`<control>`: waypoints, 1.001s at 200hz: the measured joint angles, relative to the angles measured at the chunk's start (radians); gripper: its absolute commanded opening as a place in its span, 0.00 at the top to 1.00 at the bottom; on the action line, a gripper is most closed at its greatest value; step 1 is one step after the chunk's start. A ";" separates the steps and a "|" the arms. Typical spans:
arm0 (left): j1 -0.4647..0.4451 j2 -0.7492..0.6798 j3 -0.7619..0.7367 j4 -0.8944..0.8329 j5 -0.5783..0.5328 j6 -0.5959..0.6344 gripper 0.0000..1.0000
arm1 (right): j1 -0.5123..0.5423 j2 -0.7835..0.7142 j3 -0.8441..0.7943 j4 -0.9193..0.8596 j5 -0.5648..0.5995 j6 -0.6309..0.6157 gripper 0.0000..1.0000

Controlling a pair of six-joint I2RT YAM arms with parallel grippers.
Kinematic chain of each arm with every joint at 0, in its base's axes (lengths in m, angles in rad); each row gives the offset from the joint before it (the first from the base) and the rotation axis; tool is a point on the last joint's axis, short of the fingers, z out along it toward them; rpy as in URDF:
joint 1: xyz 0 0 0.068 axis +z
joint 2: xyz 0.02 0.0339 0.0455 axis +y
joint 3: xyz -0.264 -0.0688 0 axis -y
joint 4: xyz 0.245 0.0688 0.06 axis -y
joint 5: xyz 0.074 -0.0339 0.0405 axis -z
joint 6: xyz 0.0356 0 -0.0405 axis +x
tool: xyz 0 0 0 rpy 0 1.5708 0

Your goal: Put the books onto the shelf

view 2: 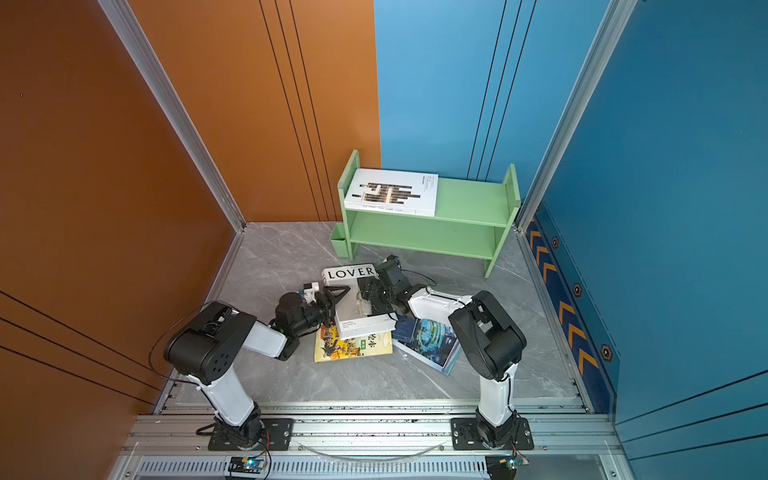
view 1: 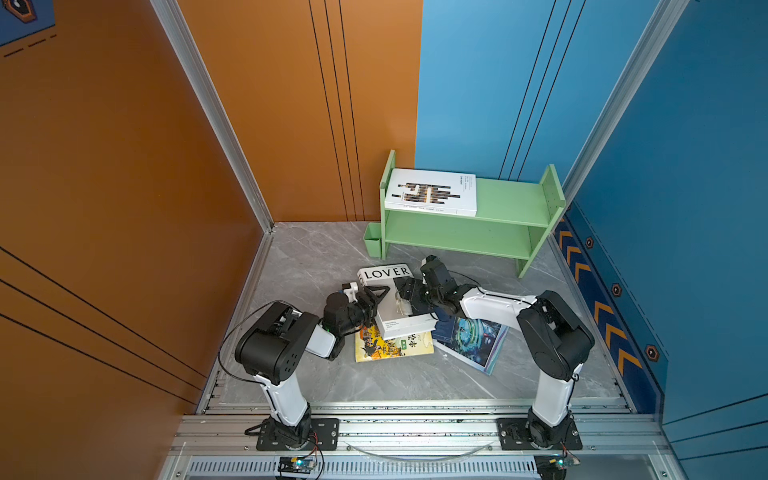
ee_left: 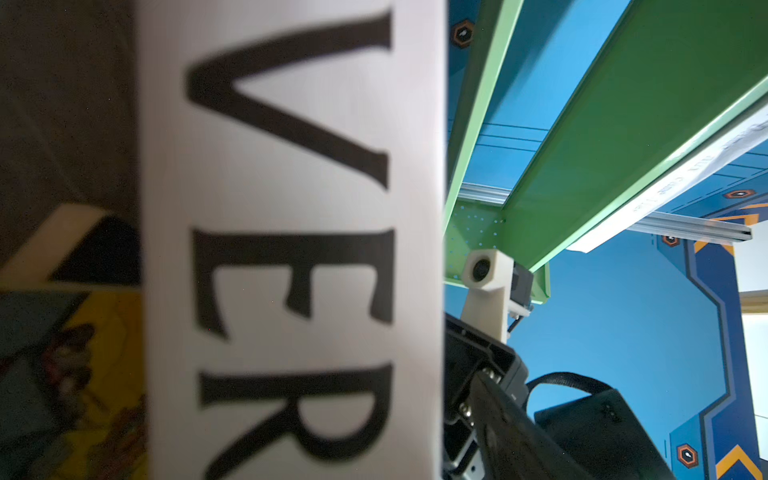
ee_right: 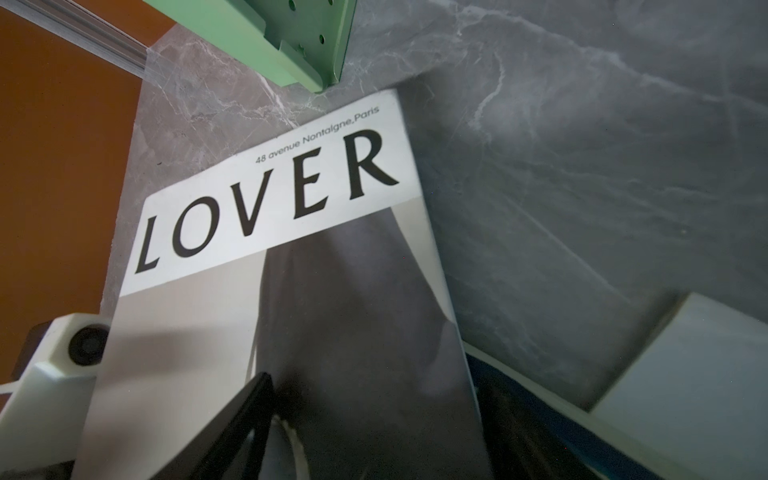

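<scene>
The thick white "LOVER" book [view 1: 395, 299] [view 2: 353, 299] [ee_right: 291, 249] lies slanted on top of a pile of books on the floor. Under it are a yellow illustrated book [view 1: 382, 349] and a teal book [view 1: 473, 336]. My left gripper [view 1: 376, 299] is open and straddles the book's spine [ee_left: 291, 249], with one finger [ee_left: 519, 436] a little off the cover. At the opposite edge my right gripper [view 1: 405, 301] is open, its upper finger [ee_right: 232, 419] over the cover. Behind stands the light green shelf [view 1: 503, 199] [view 2: 469, 199], with another white book [view 1: 432, 193] flat on its top tier.
A small green cup [view 1: 372, 241] hangs on the shelf's left side, close to the far end of the "LOVER" book. The shelf's lower tier [view 1: 457, 239] holds nothing. Orange and blue walls close in the grey marble floor [view 1: 311, 266].
</scene>
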 measured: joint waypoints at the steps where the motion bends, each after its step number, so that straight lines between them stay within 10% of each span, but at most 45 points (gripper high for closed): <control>1: -0.001 -0.001 0.000 -0.003 0.001 0.001 0.27 | 0.000 0.000 0.000 -0.001 0.000 -0.001 0.21; 45: -0.014 -0.111 0.036 -0.254 0.037 0.086 0.36 | -0.006 -0.007 -0.002 -0.008 -0.014 -0.012 0.20; 83: -0.025 -0.186 0.105 -0.492 0.037 0.189 0.63 | -0.017 -0.028 -0.012 -0.007 -0.028 -0.013 0.18; 200: -0.051 -0.346 0.220 -0.833 0.036 0.340 0.76 | -0.060 -0.206 -0.076 -0.023 -0.053 -0.024 0.07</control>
